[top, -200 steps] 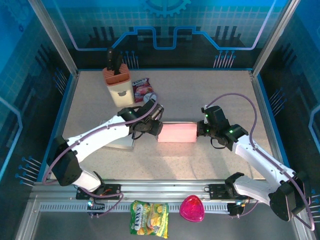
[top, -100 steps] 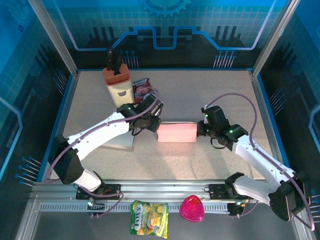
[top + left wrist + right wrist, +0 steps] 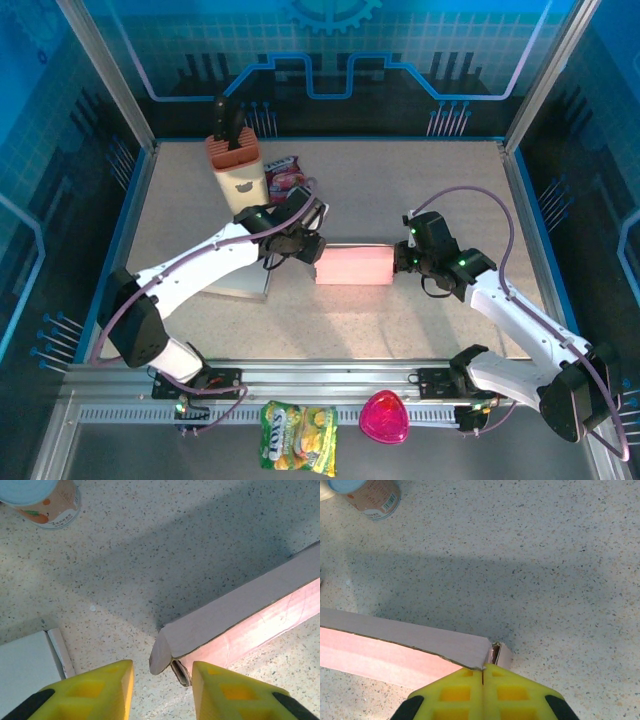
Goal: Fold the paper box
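Observation:
The pink paper box (image 3: pixel 353 265) lies lengthwise on the middle of the table, and its long top panel (image 3: pixel 245 607) is folded over. My left gripper (image 3: pixel 308 250) is at the box's left end. In the left wrist view its jaws (image 3: pixel 162 682) stand apart, with the rounded end flap (image 3: pixel 161 652) between the yellow fingers (image 3: pixel 100 690) and a gap beside the left one. My right gripper (image 3: pixel 403 258) is at the box's right end. Its fingers are shut together (image 3: pixel 482 672), tips touching the corner of the box (image 3: pixel 445 647) beside the small end flap (image 3: pixel 501 655).
A tan holder (image 3: pixel 235 170) and a red snack packet (image 3: pixel 285 178) stand at the back left. A flat white box (image 3: pixel 240 285) lies under the left arm. A can (image 3: pixel 45 502) stands beyond the box. A yellow snack bag (image 3: pixel 298 437) and pink heart (image 3: pixel 384 418) rest on the front rail.
The left gripper's jaws have narrowed a little around the box's left end and the wrist has shifted slightly. The right arm and the box have stayed put.

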Available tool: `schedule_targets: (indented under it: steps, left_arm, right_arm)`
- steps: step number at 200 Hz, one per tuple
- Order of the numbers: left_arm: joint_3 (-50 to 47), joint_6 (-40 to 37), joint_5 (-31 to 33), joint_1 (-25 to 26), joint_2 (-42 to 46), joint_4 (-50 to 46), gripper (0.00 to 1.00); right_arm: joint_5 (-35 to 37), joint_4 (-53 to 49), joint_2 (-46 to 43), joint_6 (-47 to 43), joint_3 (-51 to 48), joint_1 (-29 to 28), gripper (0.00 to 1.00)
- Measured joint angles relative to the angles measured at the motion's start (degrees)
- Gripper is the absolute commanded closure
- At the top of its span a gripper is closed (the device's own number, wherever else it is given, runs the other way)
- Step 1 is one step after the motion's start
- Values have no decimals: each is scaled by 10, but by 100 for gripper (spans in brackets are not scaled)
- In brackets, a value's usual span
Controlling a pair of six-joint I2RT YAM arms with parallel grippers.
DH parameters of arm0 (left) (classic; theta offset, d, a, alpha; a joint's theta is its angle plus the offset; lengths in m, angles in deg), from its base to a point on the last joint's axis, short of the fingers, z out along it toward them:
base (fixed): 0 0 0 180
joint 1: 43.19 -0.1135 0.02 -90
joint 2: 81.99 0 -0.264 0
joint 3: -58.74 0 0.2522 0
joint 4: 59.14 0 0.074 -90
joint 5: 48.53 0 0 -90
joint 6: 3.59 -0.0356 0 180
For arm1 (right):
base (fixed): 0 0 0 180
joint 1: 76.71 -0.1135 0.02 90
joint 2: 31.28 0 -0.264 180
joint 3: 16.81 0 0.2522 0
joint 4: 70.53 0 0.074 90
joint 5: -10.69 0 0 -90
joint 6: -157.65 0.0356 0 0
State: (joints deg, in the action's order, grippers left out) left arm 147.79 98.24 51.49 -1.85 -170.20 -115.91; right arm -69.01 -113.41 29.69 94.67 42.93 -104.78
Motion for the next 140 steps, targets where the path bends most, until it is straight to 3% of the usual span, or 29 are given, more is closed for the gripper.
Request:
schedule_targets:
  steps: [79, 140]
  left_arm:
    - [0, -4, 2, 0, -27, 1, 81]
    - [1, -4, 7, 0, -30, 0, 84]
  right_arm:
    - [0, 0, 0, 0, 0, 0, 100]
    - [0, 0, 0, 0, 0, 0, 100]
